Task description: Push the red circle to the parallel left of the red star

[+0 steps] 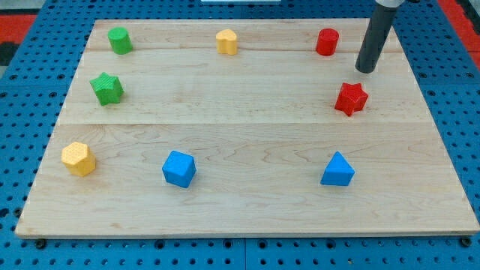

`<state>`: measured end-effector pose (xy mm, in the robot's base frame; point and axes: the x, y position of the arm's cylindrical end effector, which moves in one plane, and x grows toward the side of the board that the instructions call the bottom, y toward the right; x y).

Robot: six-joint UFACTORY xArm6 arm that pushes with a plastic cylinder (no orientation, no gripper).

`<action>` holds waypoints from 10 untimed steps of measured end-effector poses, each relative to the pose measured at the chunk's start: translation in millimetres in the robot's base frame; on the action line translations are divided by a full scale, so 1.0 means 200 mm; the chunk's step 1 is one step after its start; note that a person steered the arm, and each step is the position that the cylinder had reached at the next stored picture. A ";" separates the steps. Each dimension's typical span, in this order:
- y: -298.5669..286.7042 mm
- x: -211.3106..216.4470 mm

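Observation:
The red circle (pixel 327 42) stands near the view's top right on the wooden board (pixel 247 127). The red star (pixel 351 98) lies below it and slightly to the right. My tip (pixel 365 70) is on the board to the right of the red circle and just above the red star, touching neither. The dark rod rises from the tip out of the view's top edge.
A green circle (pixel 119 40) and a green star (pixel 107 88) sit at the view's left. A yellow block (pixel 226 42) is at top centre, a yellow hexagon (pixel 79 159) at bottom left. A blue cube (pixel 179 169) and a blue triangle (pixel 338 170) lie along the bottom.

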<state>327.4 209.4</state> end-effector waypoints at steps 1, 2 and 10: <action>0.01 0.00; 0.21 -0.07; -0.42 0.13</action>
